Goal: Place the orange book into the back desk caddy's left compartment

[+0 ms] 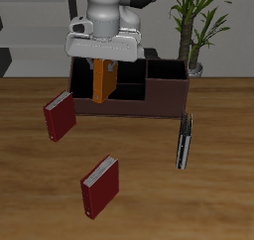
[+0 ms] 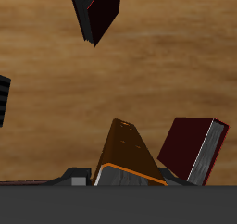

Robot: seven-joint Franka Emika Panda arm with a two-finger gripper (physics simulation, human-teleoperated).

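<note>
My gripper (image 1: pixel 103 63) is shut on the orange book (image 1: pixel 103 82) and holds it upright by its upper end. The book hangs at the back desk caddy (image 1: pixel 139 107), a long dark maroon box at the table's back, in front of its left compartment (image 1: pixel 85 91), the big dark end cell. Its lower edge is about level with the caddy's rim; it is not inside the cell. In the wrist view the orange book (image 2: pixel 130 158) runs out from between the grey fingers (image 2: pixel 81 178), with the wooden table beyond it.
A dark red book (image 1: pixel 60 115) leans just in front of the caddy's end, and shows in the wrist view (image 2: pixel 193 152). Another dark red book (image 1: pixel 100 184) lies nearer the table's front edge. A thin black book (image 1: pixel 184 140) stands by the caddy's other end. A potted plant (image 1: pixel 193 31) stands behind.
</note>
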